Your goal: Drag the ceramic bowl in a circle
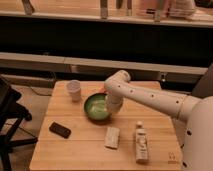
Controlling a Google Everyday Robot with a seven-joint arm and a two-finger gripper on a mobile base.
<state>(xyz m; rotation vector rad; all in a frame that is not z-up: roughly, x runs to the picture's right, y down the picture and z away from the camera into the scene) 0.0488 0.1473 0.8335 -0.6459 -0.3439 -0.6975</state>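
Green ceramic bowl (pixel 95 107), hand (pixel 112 105) at its right rim

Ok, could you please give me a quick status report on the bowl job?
Pincer down at rim of ceramic bowl. Bowl upright, mid-table. White cup close beside it, packet near its front.
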